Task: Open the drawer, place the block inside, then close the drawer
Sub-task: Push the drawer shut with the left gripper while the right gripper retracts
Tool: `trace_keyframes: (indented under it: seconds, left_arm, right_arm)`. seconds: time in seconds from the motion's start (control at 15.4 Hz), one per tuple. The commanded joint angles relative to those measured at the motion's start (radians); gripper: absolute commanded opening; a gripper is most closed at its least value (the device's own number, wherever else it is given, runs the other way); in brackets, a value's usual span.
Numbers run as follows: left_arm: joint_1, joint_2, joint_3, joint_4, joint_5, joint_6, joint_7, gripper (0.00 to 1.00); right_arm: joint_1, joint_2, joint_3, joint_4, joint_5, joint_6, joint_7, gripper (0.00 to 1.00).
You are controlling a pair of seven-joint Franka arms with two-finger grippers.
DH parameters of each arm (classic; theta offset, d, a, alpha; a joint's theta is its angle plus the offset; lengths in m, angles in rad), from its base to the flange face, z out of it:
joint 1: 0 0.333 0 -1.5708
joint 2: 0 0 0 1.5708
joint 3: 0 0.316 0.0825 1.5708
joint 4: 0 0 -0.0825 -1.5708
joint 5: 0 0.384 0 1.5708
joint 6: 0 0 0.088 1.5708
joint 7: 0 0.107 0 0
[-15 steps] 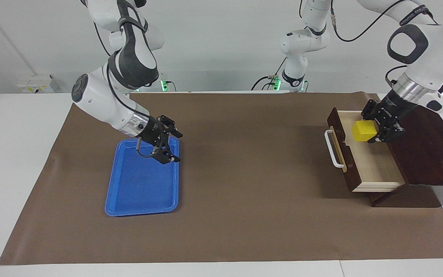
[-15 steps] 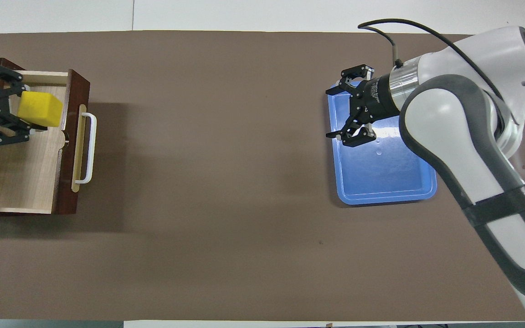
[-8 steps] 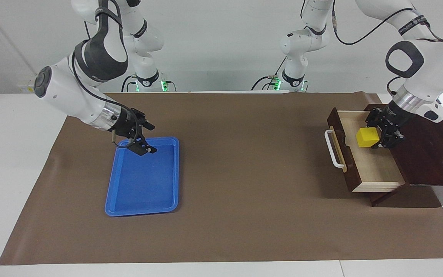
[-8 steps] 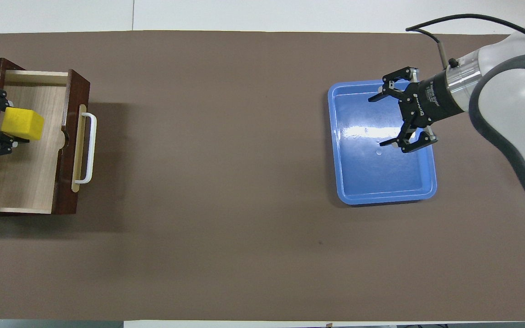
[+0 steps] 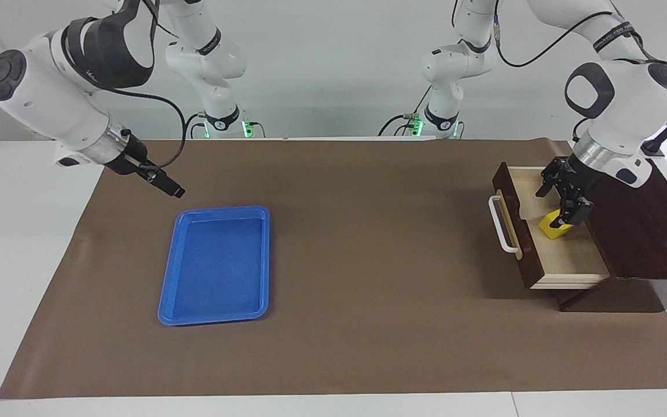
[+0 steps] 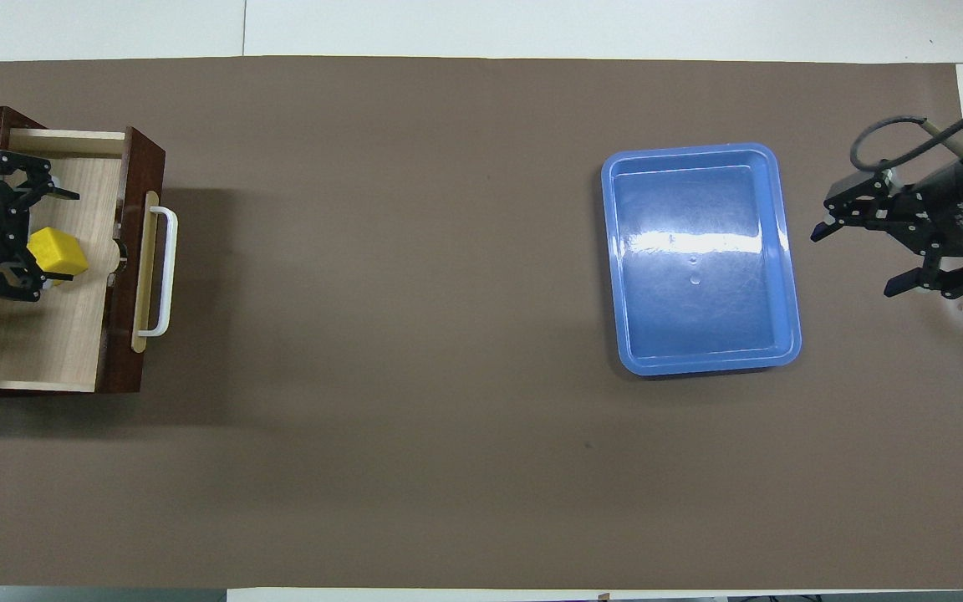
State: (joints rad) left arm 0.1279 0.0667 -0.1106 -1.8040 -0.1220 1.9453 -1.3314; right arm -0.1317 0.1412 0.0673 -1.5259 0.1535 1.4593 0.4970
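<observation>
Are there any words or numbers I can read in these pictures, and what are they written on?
None can be read.
White lettering on the left gripper's black body: too small to read.
White lettering on the right gripper's black body: too small to read.
Blue tray, drawer, block: no writing shows.

I see the block (image 5: 554,227) in the open drawer (image 5: 565,260) at the left arm's end of the bench (image 5: 368,243); the tray (image 5: 216,265) lies toward the right arm's end.
</observation>
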Motion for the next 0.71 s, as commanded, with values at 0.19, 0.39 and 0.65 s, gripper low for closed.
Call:
trace_keyframes:
  seconds: [0.19, 0.39, 0.65]
  left_arm:
    - [-0.12, -0.01, 0.008, -0.098, 0.088, 0.049, -0.091, 1.0]
    - [-0.103, -0.012, 0.008, -0.143, 0.127, 0.109, -0.081, 1.0]
    - [-0.024, -0.004, 0.012, -0.123, 0.199, 0.113, 0.019, 1.0]
  right_arm:
    - [-0.014, -0.127, 0.013, -0.02, -0.136, -0.023, -0.466, 1.0]
    - [0.015, -0.158, -0.013, -0.01, -0.173, -0.04, -0.593, 1.0]
    - [0.138, -0.163, -0.141, 0.013, -0.167, -0.08, -0.696, 1.0]
